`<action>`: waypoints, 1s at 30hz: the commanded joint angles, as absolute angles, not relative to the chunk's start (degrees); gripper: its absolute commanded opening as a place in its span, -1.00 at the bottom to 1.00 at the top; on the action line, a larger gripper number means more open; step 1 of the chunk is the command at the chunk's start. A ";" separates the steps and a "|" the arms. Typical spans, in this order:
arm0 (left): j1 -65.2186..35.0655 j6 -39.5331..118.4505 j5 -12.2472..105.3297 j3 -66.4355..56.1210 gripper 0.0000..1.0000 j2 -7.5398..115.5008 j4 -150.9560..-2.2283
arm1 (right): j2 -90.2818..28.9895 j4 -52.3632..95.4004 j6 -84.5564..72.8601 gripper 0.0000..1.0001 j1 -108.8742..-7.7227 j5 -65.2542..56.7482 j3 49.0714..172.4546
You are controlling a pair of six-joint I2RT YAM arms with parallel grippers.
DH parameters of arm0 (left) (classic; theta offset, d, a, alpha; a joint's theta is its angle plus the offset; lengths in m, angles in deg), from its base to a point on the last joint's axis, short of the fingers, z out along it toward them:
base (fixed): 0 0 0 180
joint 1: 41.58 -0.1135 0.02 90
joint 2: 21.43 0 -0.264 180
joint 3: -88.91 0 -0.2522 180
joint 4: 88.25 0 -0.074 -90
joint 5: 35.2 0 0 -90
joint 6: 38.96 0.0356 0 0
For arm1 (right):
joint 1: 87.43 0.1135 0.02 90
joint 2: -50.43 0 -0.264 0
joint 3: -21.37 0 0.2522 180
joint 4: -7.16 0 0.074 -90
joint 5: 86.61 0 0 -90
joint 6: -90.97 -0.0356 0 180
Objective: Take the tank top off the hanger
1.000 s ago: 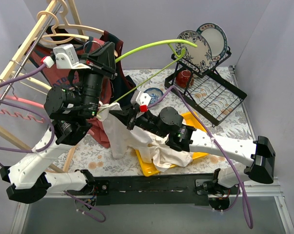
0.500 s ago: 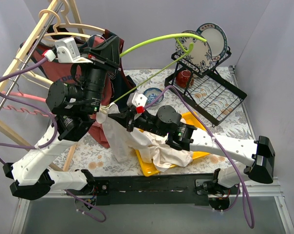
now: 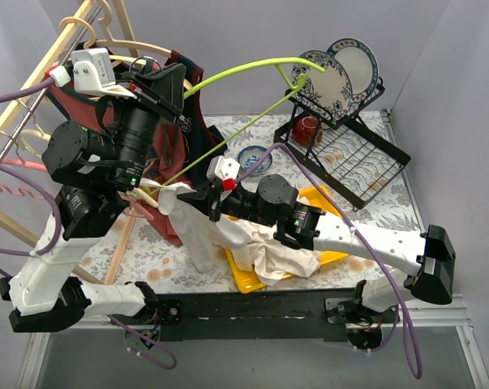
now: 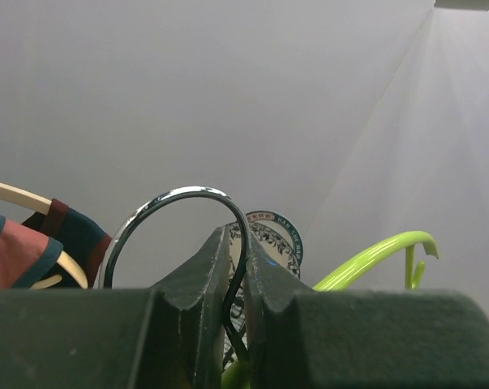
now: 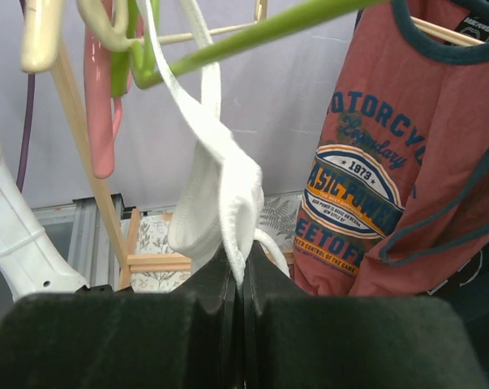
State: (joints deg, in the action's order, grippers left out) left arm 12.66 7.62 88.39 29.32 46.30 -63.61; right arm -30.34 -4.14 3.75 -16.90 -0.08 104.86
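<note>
Left gripper (image 4: pixel 236 240): yours clamps one hanger hook (image 4: pixel 179 193).
Right gripper (image 5: pixel 241 266): yours pinches one white tank top (image 5: pixel 225 174).
Plates (image 3: pixel 353 65): two, upper right.

Top view: high, from rear, looking down. Wrist views: close, outward; both share green hanger (image 4: pixel 374 253).

White arm links (image 3: pixel 374 241), black motor joints (image 3: pixel 86 154), purple cables (image 3: pixel 9 97), white red-capped wrist camera (image 3: pixel 90 69), black right tool (image 5: pixel 242 275)
</note>
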 commanded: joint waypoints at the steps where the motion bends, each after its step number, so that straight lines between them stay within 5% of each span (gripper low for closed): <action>1: 12.83 10.25 85.83 31.93 -1.00 45.64 -55.33 | -30.86 -5.18 2.90 -0.97 -16.94 -1.27 108.25; 30: 12.83 31.78 70.88 24.02 -1.00 40.98 -50.93 | -33.24 -4.04 1.41 -0.97 -16.85 -5.40 110.45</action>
State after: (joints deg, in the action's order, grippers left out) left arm 12.66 27.20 71.29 24.56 41.51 -49.58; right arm -33.09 -2.43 1.57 -16.90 -4.73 107.44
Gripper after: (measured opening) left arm 0.083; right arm 0.031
